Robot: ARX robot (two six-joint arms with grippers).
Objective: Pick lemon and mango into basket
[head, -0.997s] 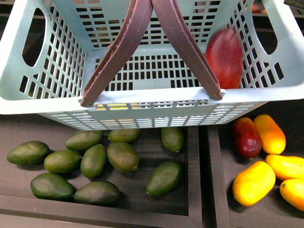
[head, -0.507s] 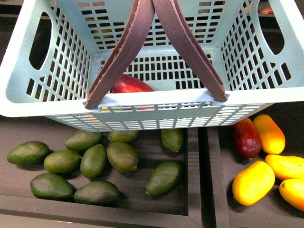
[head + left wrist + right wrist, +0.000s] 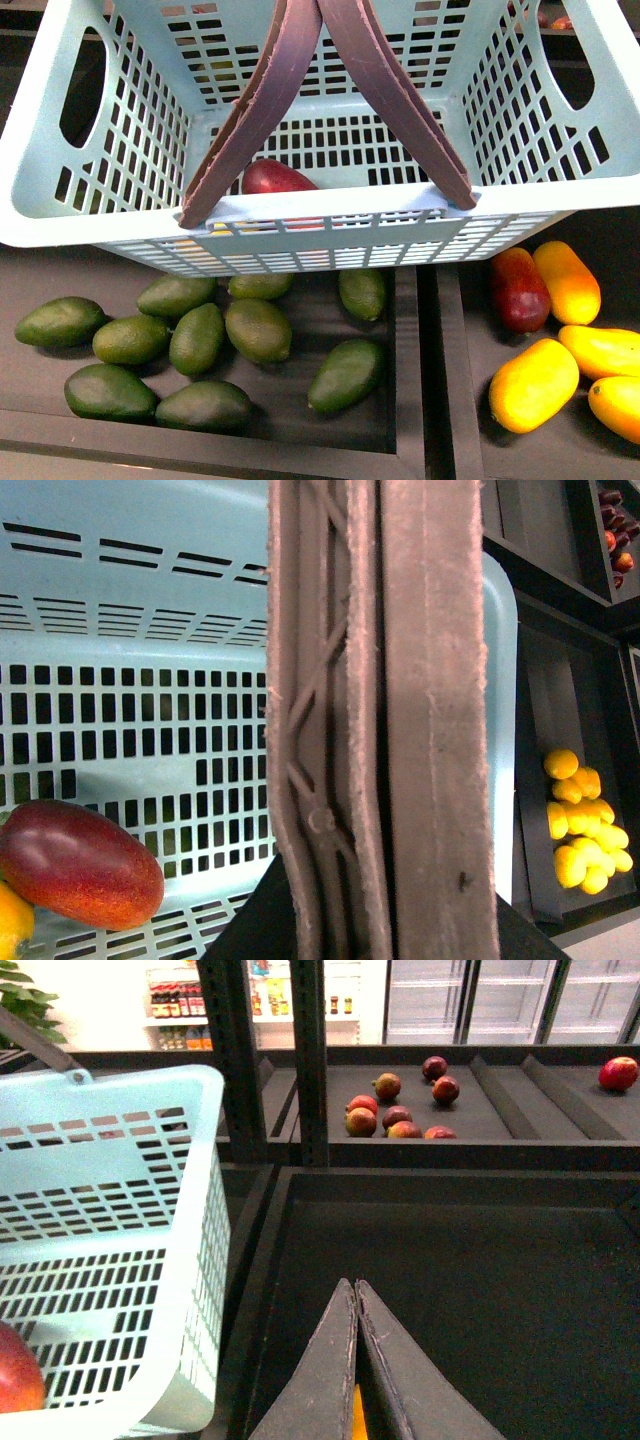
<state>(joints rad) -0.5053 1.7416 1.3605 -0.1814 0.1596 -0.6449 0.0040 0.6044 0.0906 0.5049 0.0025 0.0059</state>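
Furthest left in the front view, green avocados (image 3: 200, 338) lie scattered in the left tray (image 3: 408, 400), below the basket's front edge. Above them the turquoise basket (image 3: 60, 215) fills most of the view, lifted clear of the trays. The mango (image 3: 273, 177) lies on the basket floor near the front wall, left of centre and partly hidden by the rim. The left wrist view shows the lemon (image 3: 8, 932) as an orange-yellow edge touching the mango's lower side, also inside the basket and cut off by the frame. The two brown handles (image 3: 300, 90) rise from the front rim and meet overhead. In the left wrist view they run pressed side by side through the left gripper (image 3: 385, 930), whose dark fingers sit on either side of them — it is clamped on the handles. To the right of the basket, the right tray (image 3: 470, 440) holds a dark red fruit (image 3: 520, 290) with yellow-orange mangoes (image 3: 535, 385) lying around it. The right gripper (image 3: 352, 1290) shows only in its own wrist view, over a dark tray beside the basket wall. Its two fingers are pressed together at the tips and grasp nothing there — a sliver of yellow shows between them lower down, too small to identify. Red apples (image 3: 398, 1115) lie on a shelf beyond.
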